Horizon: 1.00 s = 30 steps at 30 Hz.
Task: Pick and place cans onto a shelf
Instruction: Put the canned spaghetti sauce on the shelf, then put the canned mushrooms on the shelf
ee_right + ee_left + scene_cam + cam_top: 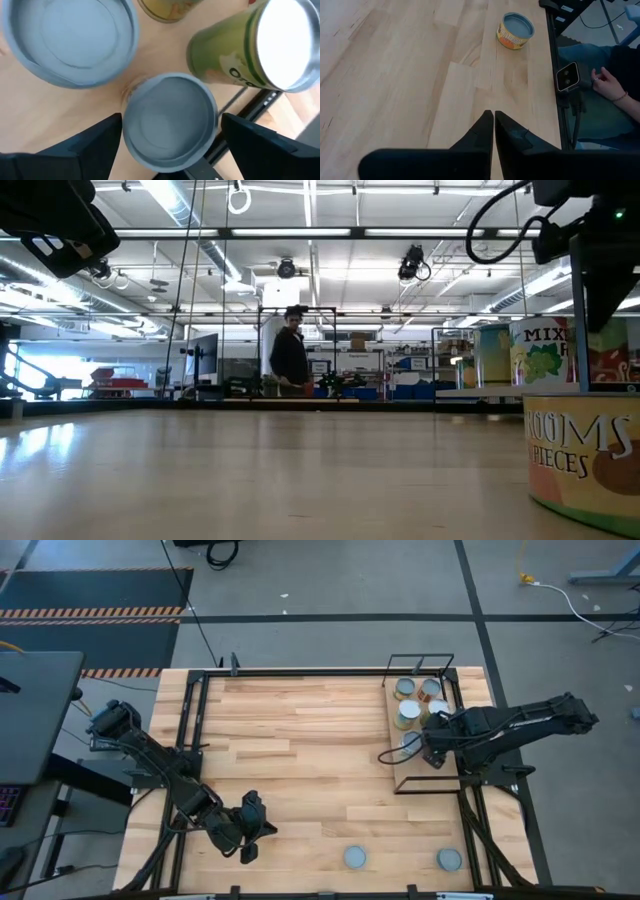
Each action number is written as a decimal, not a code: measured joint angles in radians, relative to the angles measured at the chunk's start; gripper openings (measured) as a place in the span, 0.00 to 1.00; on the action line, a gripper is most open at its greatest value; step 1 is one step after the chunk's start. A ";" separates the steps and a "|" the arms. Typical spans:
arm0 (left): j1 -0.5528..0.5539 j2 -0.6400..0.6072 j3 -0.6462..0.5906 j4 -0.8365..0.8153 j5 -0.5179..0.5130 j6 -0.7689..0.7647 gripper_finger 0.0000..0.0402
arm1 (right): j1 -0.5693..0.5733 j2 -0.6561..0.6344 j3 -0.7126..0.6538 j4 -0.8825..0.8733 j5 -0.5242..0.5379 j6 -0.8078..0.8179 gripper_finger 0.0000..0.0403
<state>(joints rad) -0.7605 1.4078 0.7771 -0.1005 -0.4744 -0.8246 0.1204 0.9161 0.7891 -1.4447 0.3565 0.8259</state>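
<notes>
Cans on shelf: several cans (408, 712) stood clustered at the far end of the shelf (420, 773), a brown board in a black wire frame at the table's right side.
Cans on table: two more sat near the front edge, one (354, 858) toward the middle, the other (449, 860) to its right, well apart.
Right gripper: the right gripper (168, 131) hovered over the shelf cluster, fingers spread wide on either side of a silver-topped can (169, 120); whether they touched it could not be told.
Left gripper: the left gripper (493, 125) waited low at the table's front left, fingers pressed together, empty.
Background: a person (290, 358) stood far behind the table.
</notes>
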 joint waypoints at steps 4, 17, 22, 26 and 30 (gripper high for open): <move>0.000 0.000 0.000 0.000 0.000 0.000 0.06 | 0.000 0.000 0.000 -0.025 -0.026 -0.008 0.87; 0.000 0.000 0.000 0.000 0.000 0.000 0.06 | 0.002 0.000 0.109 -0.131 -0.116 -0.011 0.87; 0.000 0.000 0.000 0.000 0.000 0.000 0.06 | 0.010 0.014 0.209 -0.068 -0.116 -0.042 0.87; 0.000 0.000 0.000 0.000 0.000 0.000 0.06 | 0.043 0.048 0.272 0.118 -0.115 -0.141 0.87; 0.000 0.000 0.000 0.000 0.000 0.000 0.06 | 0.087 0.097 0.303 0.389 -0.059 -0.340 0.87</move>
<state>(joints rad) -0.7605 1.4078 0.7769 -0.1005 -0.4744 -0.8247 0.2072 1.0128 1.0925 -1.0557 0.2978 0.4859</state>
